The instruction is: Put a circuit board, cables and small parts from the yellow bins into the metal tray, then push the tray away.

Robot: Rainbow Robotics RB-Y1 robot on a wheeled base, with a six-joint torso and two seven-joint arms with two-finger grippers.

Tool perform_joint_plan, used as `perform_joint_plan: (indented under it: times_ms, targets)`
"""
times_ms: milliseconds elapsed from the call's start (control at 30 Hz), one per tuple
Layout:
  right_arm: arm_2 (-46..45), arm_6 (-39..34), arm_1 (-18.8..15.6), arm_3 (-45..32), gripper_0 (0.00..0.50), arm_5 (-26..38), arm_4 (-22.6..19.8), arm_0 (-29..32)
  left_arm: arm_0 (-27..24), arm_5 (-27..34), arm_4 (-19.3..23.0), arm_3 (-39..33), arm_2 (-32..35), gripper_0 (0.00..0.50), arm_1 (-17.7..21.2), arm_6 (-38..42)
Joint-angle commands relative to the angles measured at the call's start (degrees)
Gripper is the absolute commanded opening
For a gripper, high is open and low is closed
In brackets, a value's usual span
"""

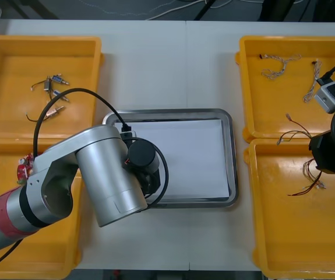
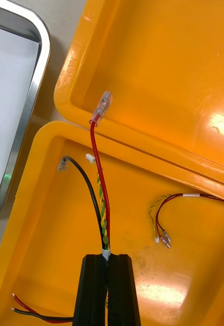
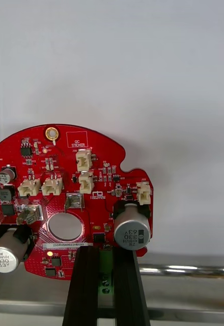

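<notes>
Straight ahead — cable [image 2: 102,198] from right hand [image 2: 107,259].

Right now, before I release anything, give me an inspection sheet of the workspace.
Surface: light table, metal tray at its middle.
Job's things: circuit board over the tray; second circuit board in left near bin; small metal parts in left far bin.
Clutter: nothing seen.
Hands: left hand shut on the circuit board; right hand shut on a red and yellow cable over right near bin.
Cables: twisted cables in right far bin; loose cables in right near bin.
Surroundings: cords on floor beyond the far edge.
</notes>
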Motion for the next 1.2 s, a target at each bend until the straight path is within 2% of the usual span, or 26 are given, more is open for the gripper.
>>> perform_joint_plan:
  times_ms: [33, 500, 533, 567, 633, 667, 700, 767, 800, 833, 1033, 1200]
  targets:
    - [0.57, -0.58, -2.08, -0.47, 0.000, 0.18, 0.39, -1.27, 0.90, -2.26, -1.51, 1.41, -1.55, 0.000, -1.44, -2.69]
    - [0.57, -0.58, -2.08, -0.47, 0.000, 0.18, 0.39, -1.27, 0.99, -3.58, -1.95, 2.47, -2.25, 0.007, -1.44, -2.43]
    - [0.57, -0.58, -2.08, -0.47, 0.000, 0.18, 0.39, -1.27, 0.99, -3.58, -1.95, 2.47, -2.25, 0.048, -1.44, -2.43]
    - [0.57, -0.58, -2.08, -0.47, 0.000, 0.18, 0.39, -1.27, 0.90, -3.58, -1.95, 2.47, -2.25, 0.140, -1.44, -2.34]
    - [0.57, -0.58, -2.08, -0.47, 0.000, 0.18, 0.39, -1.27, 0.90, -3.58, -1.86, 2.47, -2.34, 0.165, -1.44, -2.17]
    - [0.57, -0.58, -2.08, -0.47, 0.000, 0.18, 0.39, -1.27, 0.90, -3.58, -1.95, 2.47, -2.34, 0.200, -1.44, -1.99]
    - [0.57, -0.58, -2.08, -0.47, 0.000, 0.18, 0.39, -1.27, 0.90, -3.66, -1.86, 2.47, -2.34, 0.283, -1.44, -1.99]
    - [0.57, -0.58, -2.08, -0.47, 0.000, 0.18, 0.39, -1.27, 0.90, -3.84, -1.95, 2.47, -2.34, 0.378, -1.44, -1.90]
    - [0.57, -0.58, -2.08, -0.47, 0.000, 0.18, 0.39, -1.27, 0.99, -4.01, -2.04, 2.47, -2.25, 0.476, -1.44, -1.64]
    - [0.57, -0.58, -2.08, -0.47, 0.000, 0.18, 0.39, -1.27, 0.90, -4.01, -2.04, 2.47, -2.25, 0.500, -1.44, -1.55]
    - [0.57, -0.58, -2.08, -0.47, 0.000, 0.18, 0.39, -1.27, 0.90, -3.75, -2.13, 1.59, -1.55, 0.500, -1.35, -1.29]
    - [0.57, -0.58, -2.08, -0.47, 0.000, 0.18, 0.39, -1.27, -0.24, -1.03, 0.42, 0.01, 0.21, 0.500, -0.91, -1.29]
